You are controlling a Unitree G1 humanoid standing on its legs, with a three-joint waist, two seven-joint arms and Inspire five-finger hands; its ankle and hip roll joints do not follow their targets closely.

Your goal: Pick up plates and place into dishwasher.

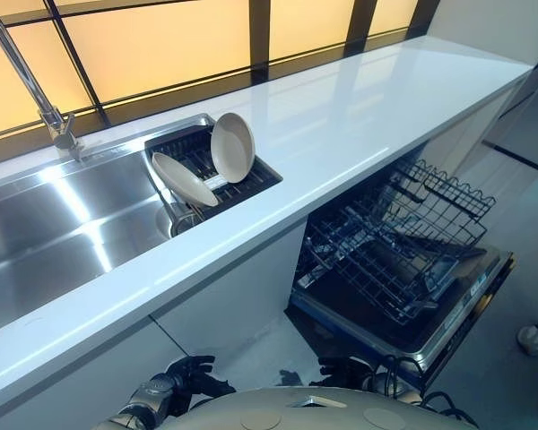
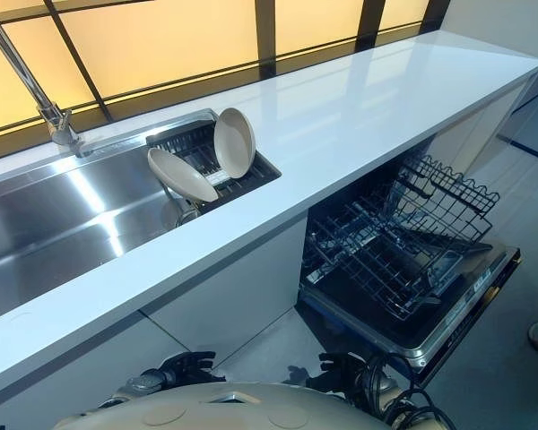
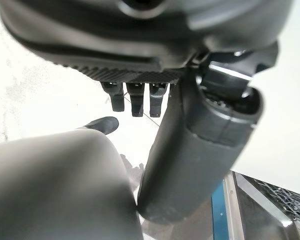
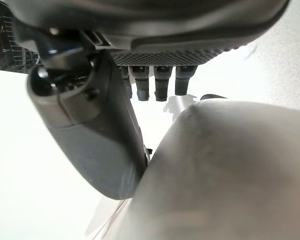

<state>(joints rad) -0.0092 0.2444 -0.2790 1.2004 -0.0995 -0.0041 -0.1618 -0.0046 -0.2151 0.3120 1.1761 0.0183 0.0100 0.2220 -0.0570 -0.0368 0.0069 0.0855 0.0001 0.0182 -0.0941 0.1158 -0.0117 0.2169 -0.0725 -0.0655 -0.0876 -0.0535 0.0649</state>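
Both hands hang low near the robot, left hand (image 1: 190, 374) and right hand (image 2: 339, 371), fingers relaxed, holding nothing. Dishwasher (image 1: 403, 260) is open at right, rack pulled out. Farther left, two plates (image 1: 231, 147) lean in the sink rack (image 1: 251, 179). Best approach, prob.: reach up, grip one plate by its rim.

The two eye views look down from the robot's head, side by side, onto the long white countertop (image 1: 359, 116), the stainless steel sink (image 1: 63, 224) and the open dishwasher with black wire racks (image 2: 403, 242); they share nearly the whole scene. Each wrist view looks along its own dark hand, left hand (image 3: 140, 40) and right hand (image 4: 155, 35), from very close, seemingly toward the pale floor.
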